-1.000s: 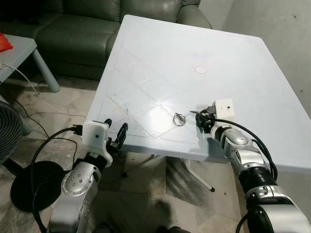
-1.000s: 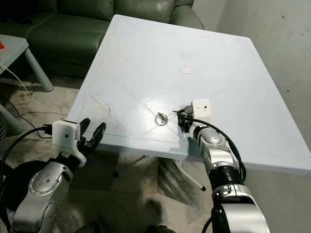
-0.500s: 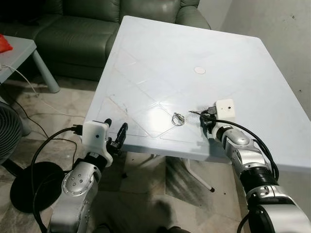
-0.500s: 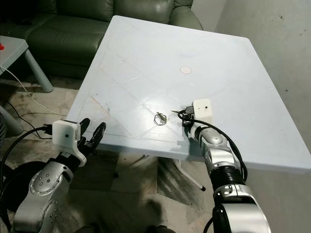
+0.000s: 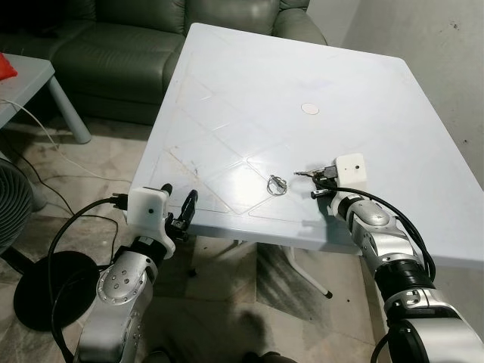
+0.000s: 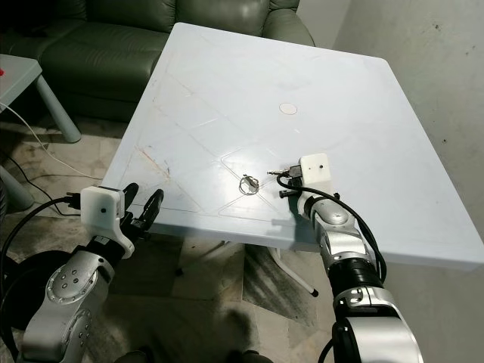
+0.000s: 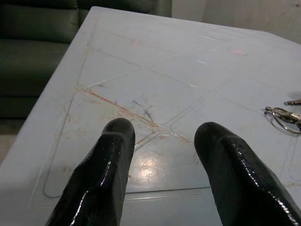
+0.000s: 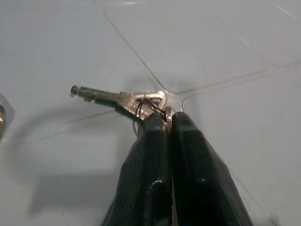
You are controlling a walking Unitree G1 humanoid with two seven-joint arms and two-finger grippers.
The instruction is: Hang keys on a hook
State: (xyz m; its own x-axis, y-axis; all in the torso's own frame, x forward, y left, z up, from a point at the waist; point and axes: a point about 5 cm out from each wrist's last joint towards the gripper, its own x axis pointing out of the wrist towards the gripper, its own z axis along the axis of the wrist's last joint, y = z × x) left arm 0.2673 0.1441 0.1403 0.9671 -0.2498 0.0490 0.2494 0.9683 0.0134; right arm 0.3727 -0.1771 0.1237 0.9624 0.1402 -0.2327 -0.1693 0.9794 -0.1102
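A silver key (image 8: 117,98) is pinched by its head between the tips of my right gripper (image 8: 167,120), which is shut on it. The blade sticks out sideways just above the white table (image 5: 249,91). From the head views the right gripper (image 5: 321,178) hovers over the table's near right part, with the key (image 5: 305,173) pointing left. A metal key ring (image 5: 277,184) lies flat on the table a little left of it, apart from the key. My left gripper (image 5: 180,204) stands open and holds nothing at the table's near left edge, its fingers (image 7: 115,155) aimed across the top.
A small round white disc (image 5: 311,109) sits on the far middle of the table. A dark green sofa (image 5: 121,45) stands behind it and a pale side table (image 5: 30,83) at the left. A fan base (image 5: 45,299) and cables lie on the floor. A grey wall (image 5: 446,45) is on the right.
My right gripper has stayed in about the same place with the key in it. The key ring and the left arm have not moved.
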